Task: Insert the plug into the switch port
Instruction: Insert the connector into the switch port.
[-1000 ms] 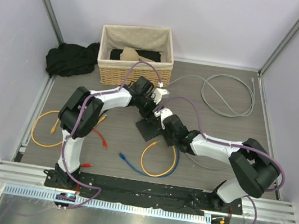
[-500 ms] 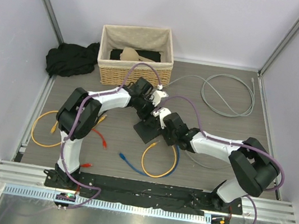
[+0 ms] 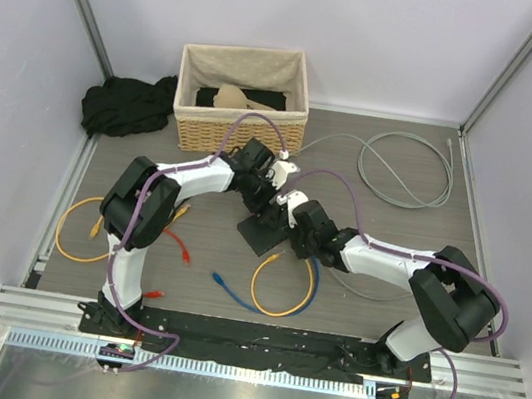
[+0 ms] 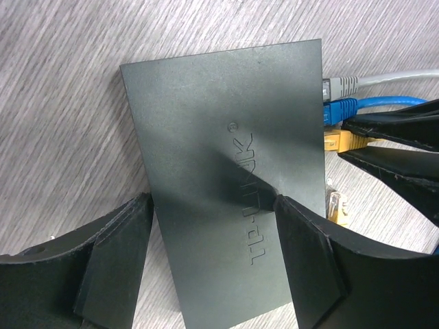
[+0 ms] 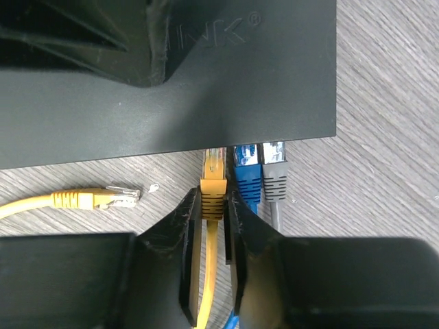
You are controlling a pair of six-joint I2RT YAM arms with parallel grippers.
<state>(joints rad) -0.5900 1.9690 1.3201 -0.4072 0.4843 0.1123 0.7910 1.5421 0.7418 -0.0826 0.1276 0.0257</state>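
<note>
Seen from above, both wrists crowd over the switch (image 3: 258,234) in mid-table. Only a dark corner of it shows, and the claws themselves are lost under the arms. The sockets can't be seen in any view, tucked as they are under the switch's edge.

On the right wrist view, the plug (image 5: 213,184) points straight at that edge. Its clear tip just meets it, but how deep it sits, I can't tell. Right beside it, the blue plug (image 5: 247,175) and grey plug (image 5: 275,170) go in further, with their tips out of sight. The yellow cable runs down between the fingers and is cut off by the frame.

The right claw (image 5: 213,209) is nearly closed, pinching the plug's yellow boot with a finger on each side. A loose plug (image 5: 99,198), also yellow, lies on the table (image 5: 384,103) to the left, apart from the switch.

The left claw (image 4: 212,205) is spread wide across the switch. One finger (image 4: 116,260) stands just beside the edge opposite the plugs. The other reaches over the top near the raised lettering, and whether it presses down is unclear.

At the back of the table, a basket (image 3: 241,133) holds something tan and something black, too small to name.
</note>
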